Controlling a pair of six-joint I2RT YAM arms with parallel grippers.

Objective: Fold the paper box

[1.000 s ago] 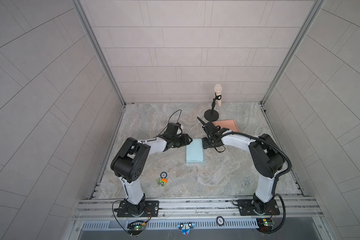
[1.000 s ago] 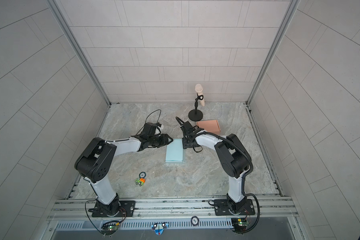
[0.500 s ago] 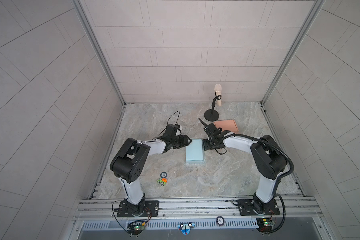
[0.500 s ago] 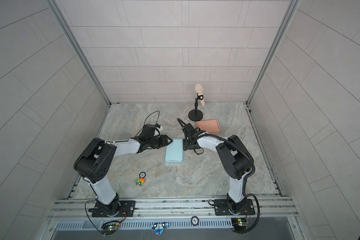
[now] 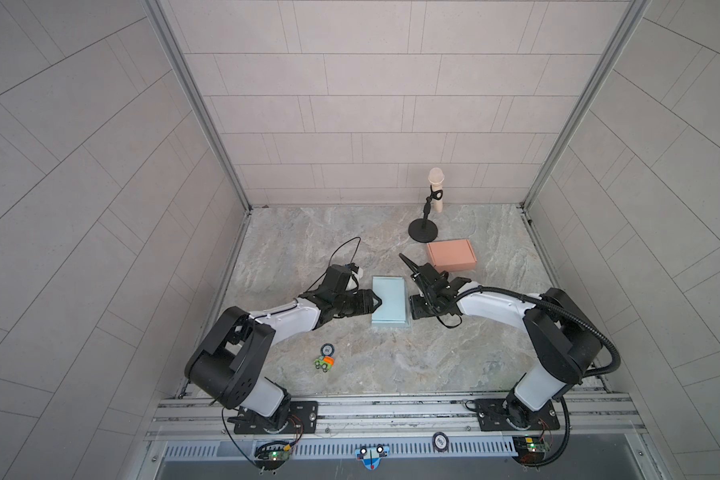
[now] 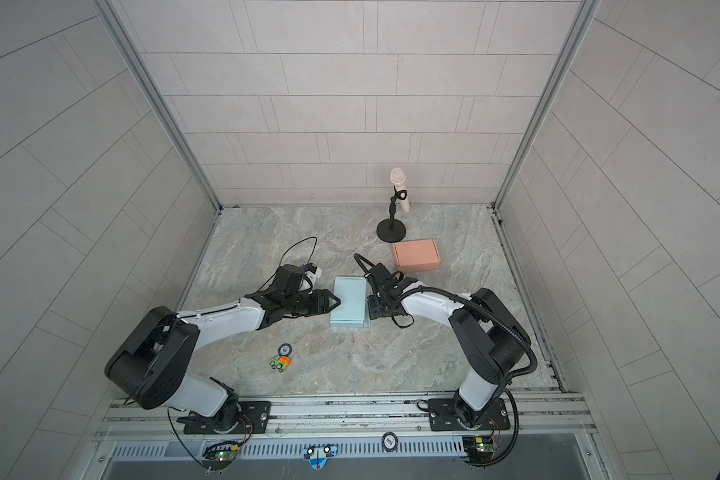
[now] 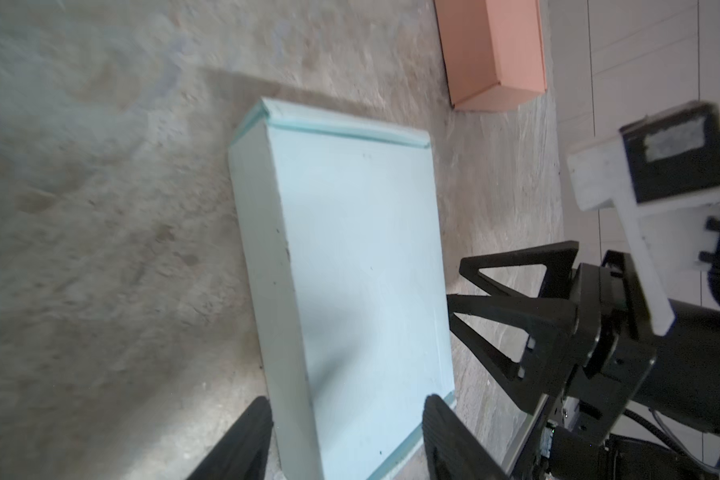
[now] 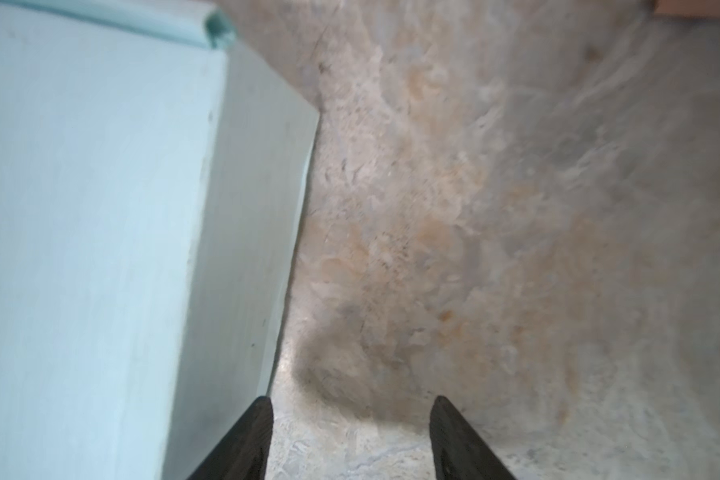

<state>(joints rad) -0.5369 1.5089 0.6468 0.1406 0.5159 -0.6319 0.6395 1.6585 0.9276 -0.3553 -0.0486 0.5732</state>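
Observation:
The light blue paper box (image 5: 388, 301) (image 6: 348, 301) lies shut and flat on the marble table, long side running front to back. My left gripper (image 5: 376, 301) (image 6: 335, 302) is at its left wall. In the left wrist view this gripper (image 7: 346, 415) is open, its fingers straddling the box's (image 7: 358, 270) near edge with a small gap. My right gripper (image 5: 412, 307) (image 6: 370, 309) (image 7: 456, 280) sits low at the box's right wall. In the right wrist view it (image 8: 350, 411) is open over bare table, one finger close beside the box (image 8: 92, 208).
A closed pink box (image 5: 452, 254) (image 6: 416, 255) (image 7: 495, 50) lies behind the right gripper. A microphone on a black round stand (image 5: 424, 230) stands at the back. A small toy car (image 5: 324, 363) and a round token (image 5: 327, 348) lie near the front left.
Both grippers have shifted slightly toward the front alongside the blue box, and the left jaws stand a little wider. The box has stayed in place.

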